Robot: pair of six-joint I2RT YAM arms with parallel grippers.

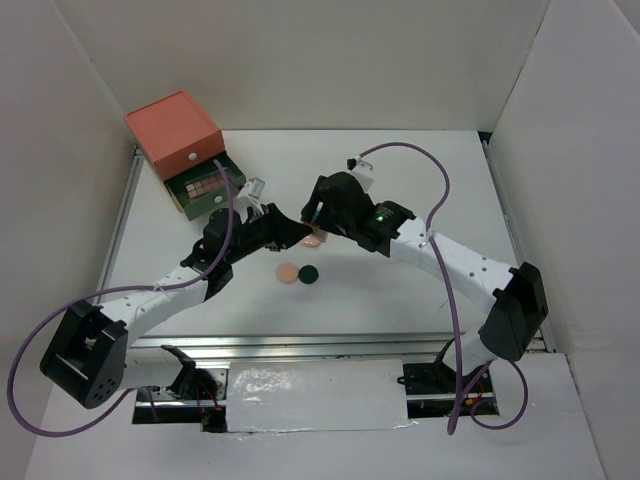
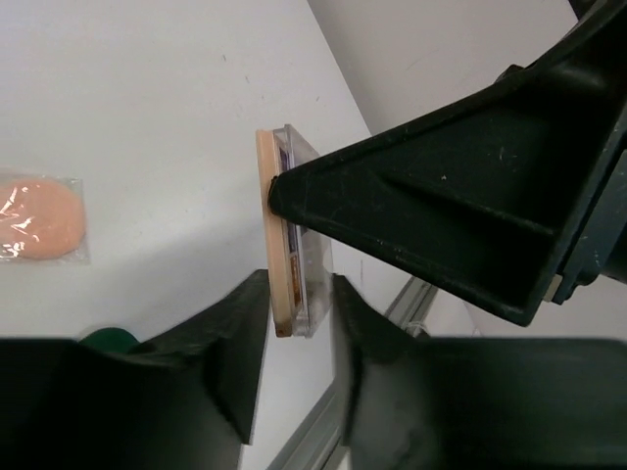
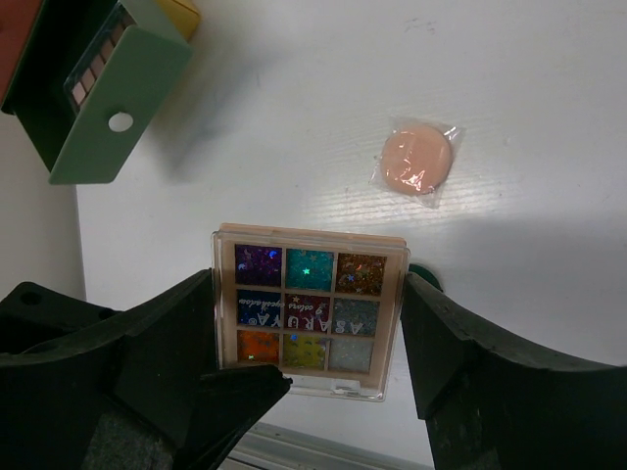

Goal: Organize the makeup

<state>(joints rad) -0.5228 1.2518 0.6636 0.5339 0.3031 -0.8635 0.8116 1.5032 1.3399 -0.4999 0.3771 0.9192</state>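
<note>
The left hand (image 2: 299,294) is still closing on the square palette (image 3: 309,308); the right hand clamps it, seemingly tight.

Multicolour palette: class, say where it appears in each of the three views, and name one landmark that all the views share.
Top external: multicolour palette, small, at picture centre.
Left wrist: edge-on, middle of picture.
Right wrist: face-on, lower centre.
Shared landmark: the peach disc, near the palette in all three.

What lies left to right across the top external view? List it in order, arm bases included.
left arm base → drawer chest → peach disc → dark-green disc → right arm base
</note>
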